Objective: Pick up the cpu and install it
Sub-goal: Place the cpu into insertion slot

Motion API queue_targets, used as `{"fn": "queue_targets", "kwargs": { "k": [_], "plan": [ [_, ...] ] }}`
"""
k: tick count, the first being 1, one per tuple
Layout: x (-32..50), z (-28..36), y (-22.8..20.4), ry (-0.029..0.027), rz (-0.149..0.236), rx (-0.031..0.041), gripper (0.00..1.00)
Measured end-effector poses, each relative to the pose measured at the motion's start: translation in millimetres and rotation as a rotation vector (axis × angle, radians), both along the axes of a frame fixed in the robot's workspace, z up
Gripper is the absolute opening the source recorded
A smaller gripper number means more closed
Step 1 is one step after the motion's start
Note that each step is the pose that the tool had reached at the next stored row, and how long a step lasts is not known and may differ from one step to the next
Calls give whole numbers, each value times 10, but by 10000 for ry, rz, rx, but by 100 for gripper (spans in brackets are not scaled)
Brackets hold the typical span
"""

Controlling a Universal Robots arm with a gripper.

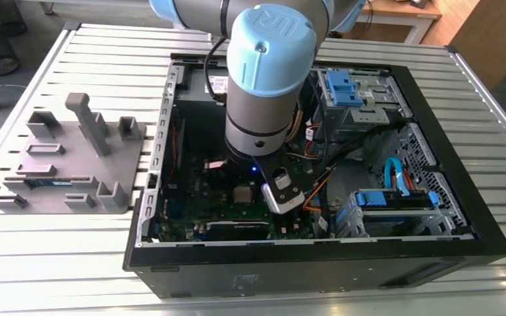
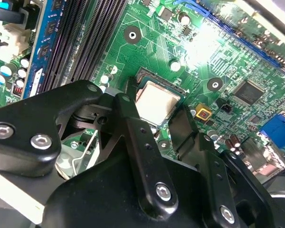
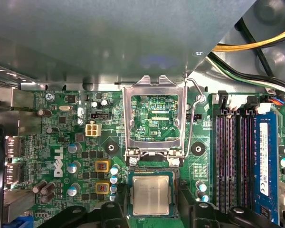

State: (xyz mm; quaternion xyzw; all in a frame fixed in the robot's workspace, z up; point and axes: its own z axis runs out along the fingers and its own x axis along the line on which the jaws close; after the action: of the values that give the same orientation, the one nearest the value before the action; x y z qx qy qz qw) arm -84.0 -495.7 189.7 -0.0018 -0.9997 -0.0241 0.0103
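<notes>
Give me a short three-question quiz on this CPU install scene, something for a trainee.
1. True or false: the cpu sits in the socket on the green motherboard.
2. The socket's metal load plate is: A) hinged open, B) closed over the cpu, C) lying off the board.
3. Fill in: in the exterior view, the grey parts holder stands on that view's ____ of the computer case.
Key: 1 true; 2 A; 3 left.
</notes>
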Motion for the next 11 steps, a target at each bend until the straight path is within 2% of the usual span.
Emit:
{"fn": "queue_targets", "kwargs": {
  "k": [2,4,11],
  "plan": [
    [0,3,-1,2,0,-7,53],
    [0,3,-1,1,0,-4,44],
    [0,5,0,-1,0,1,44]
  ]
}}
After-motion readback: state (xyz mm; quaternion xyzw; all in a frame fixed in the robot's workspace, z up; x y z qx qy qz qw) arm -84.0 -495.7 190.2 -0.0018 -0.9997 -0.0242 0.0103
